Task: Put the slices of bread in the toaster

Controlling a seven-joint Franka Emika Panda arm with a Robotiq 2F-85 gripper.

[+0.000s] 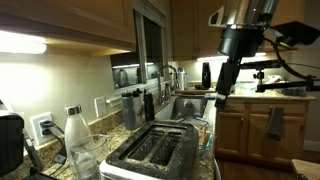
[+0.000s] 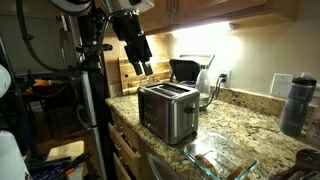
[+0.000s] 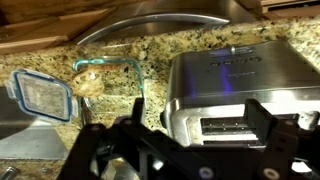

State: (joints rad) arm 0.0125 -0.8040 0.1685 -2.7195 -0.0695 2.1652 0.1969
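Observation:
The silver toaster stands on the granite counter, its dark slots facing up. A tan slice of bread lies in a clear glass dish beside the toaster. How many slices the dish holds I cannot tell. My gripper hangs open and empty well above the counter. In the wrist view both toaster slots show between its two black fingers.
A lid with blue clips lies next to the dish. A clear glass bottle with a silver cap stands by the toaster. A coffee maker, a dark bottle and a sink are also on the counter.

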